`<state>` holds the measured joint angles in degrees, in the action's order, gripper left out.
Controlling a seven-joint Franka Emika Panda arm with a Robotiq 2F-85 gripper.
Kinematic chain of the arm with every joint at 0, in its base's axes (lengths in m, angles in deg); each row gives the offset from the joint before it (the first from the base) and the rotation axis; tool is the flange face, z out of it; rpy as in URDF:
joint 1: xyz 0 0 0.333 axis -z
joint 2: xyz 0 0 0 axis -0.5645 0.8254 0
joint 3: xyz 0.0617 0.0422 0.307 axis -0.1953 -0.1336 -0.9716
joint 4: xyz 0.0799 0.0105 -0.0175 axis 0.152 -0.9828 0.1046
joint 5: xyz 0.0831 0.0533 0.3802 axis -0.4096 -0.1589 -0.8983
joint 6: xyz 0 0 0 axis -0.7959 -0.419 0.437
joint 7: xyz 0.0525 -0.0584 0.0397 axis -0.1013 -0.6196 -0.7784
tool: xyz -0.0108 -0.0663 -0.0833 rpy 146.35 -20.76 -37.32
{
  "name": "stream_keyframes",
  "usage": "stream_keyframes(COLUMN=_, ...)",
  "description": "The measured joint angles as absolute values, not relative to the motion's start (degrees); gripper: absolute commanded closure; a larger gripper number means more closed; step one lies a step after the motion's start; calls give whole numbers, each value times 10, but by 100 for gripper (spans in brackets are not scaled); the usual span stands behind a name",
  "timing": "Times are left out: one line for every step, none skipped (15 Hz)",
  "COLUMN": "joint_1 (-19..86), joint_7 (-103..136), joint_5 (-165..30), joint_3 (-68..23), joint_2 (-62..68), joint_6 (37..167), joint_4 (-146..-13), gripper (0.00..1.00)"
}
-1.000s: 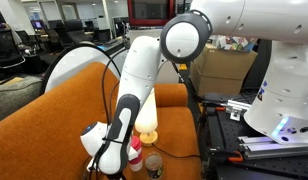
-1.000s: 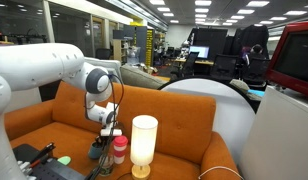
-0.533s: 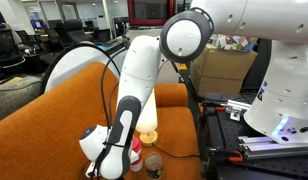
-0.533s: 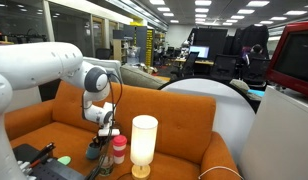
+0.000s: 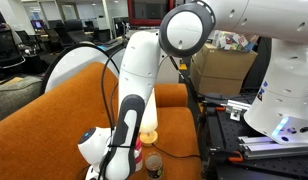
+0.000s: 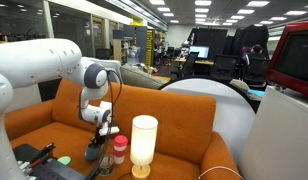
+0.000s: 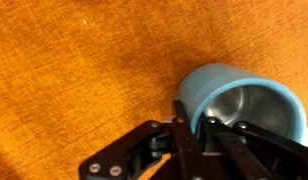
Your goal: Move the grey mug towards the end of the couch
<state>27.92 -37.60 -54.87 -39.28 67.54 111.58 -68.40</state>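
Note:
In the wrist view the grey mug (image 7: 244, 105) shows a lighter bluish rim and a shiny metal inside, over the orange couch (image 7: 74, 70) fabric. My gripper (image 7: 192, 122) is shut on the mug's wall, with one finger outside the rim and one inside. In an exterior view the gripper (image 6: 98, 138) hangs low over the couch seat (image 6: 54, 118), with the mug (image 6: 93, 152) dark beneath it, just beside the red cup. In an exterior view the gripper (image 5: 97, 170) sits at the bottom edge, and the arm hides the mug there.
A glowing cylindrical lamp (image 6: 144, 143) stands on the seat, with a red cup with a white band (image 6: 119, 148) beside it. Both show again, the lamp (image 5: 148, 128) and the cup (image 5: 137, 155), next to a small dark round object (image 5: 154, 165). A black table edge (image 6: 34, 160) lies in front.
The arm and gripper have shifted a little along the seat, away from the lamp and red cup, with the mug still held. The lamp and red cup have not moved.

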Motion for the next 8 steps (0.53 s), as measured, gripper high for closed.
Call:
stream_keyframes(joint_1=279, joint_7=-388, joint_5=-540, joint_3=-393, joint_2=669, joint_6=1120, joint_4=-694, gripper=97)
stream_keyframes(joint_1=279, joint_7=-400, joint_5=-534, joint_3=-393, joint_2=661, joint_6=1122, joint_4=-703, gripper=97)
stream_keyframes(joint_1=279, joint_7=-413, joint_5=-529, joint_3=-393, joint_2=656, joint_6=1123, joint_4=-711, gripper=97)
stream_keyframes(joint_1=280, joint_7=-431, joint_5=-527, joint_3=-393, joint_2=651, joint_6=1122, joint_4=-719, gripper=97)
stream_keyframes(joint_1=281, joint_7=-456, joint_5=-526, joint_3=-393, joint_2=647, joint_6=1120, joint_4=-727, gripper=97)
stream_keyframes(joint_1=283, joint_7=-485, joint_5=-524, joint_3=-394, joint_2=646, joint_6=1116, joint_4=-735, gripper=97)
stream_keyframes(joint_1=286, joint_7=-514, joint_5=-523, joint_3=-395, joint_2=646, joint_6=1111, joint_4=-743, gripper=97)
stream_keyframes(joint_1=287, joint_7=-542, joint_5=-521, joint_3=-395, joint_2=646, joint_6=1107, joint_4=-751, gripper=97)
